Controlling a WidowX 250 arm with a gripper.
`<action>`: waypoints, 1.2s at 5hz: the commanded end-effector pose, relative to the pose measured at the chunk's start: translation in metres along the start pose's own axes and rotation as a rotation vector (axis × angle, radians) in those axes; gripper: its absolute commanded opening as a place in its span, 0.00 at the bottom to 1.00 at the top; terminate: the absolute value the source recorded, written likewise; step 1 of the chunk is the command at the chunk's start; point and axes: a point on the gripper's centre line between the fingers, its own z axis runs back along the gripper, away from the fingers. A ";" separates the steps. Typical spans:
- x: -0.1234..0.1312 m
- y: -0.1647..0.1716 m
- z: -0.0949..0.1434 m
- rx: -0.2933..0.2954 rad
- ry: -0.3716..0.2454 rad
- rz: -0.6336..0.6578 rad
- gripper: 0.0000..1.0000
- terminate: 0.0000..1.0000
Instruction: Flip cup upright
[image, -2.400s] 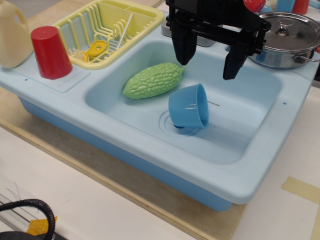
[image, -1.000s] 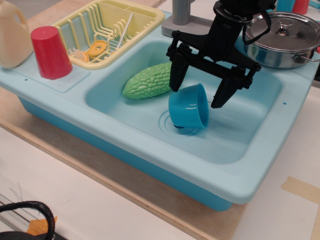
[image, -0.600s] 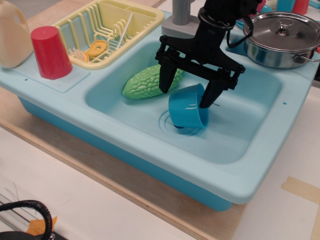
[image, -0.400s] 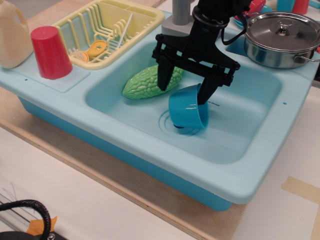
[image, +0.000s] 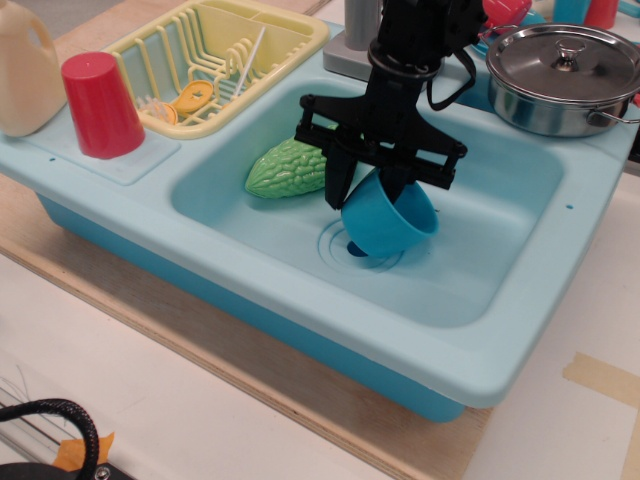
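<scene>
My gripper (image: 366, 187) is low inside the sink (image: 520, 300), and its two black fingers (image: 339, 178) are closed partway on the rim of the cup (image: 388, 214), one finger outside the wall and the other, I think, inside the mouth. The cup hangs just below the fingers, tilted, with its mouth turned up and toward the far right and its base toward the drain rings (image: 352, 244) directly underneath; I cannot tell if the base touches the floor or is a little above it. To do this step well I would rotate the wrist slowly until the rim is level, keep the grip firm because the glossy plastic can slide between the fingers, and lower the base flat on the sink floor before I open. I would also keep the motion away from the green gourd (image: 290, 166), which lies just beside the gripper on the left, almost touching the left finger. Behind the gripper is the grey faucet base (image: 352, 50), and the steel pot (image: 565, 75) is far to the right and behind. The contact of the fingertips with the rim is hidden by the gripper body, so how much of the wall is really held is not clear to me. The upper arm is cut off at the top edge.
</scene>
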 end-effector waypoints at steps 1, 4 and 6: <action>0.005 -0.001 0.022 -0.023 -0.082 0.040 0.00 0.00; 0.001 -0.001 0.025 -0.096 -0.149 0.042 1.00 0.00; 0.001 -0.001 0.025 -0.096 -0.149 0.042 1.00 1.00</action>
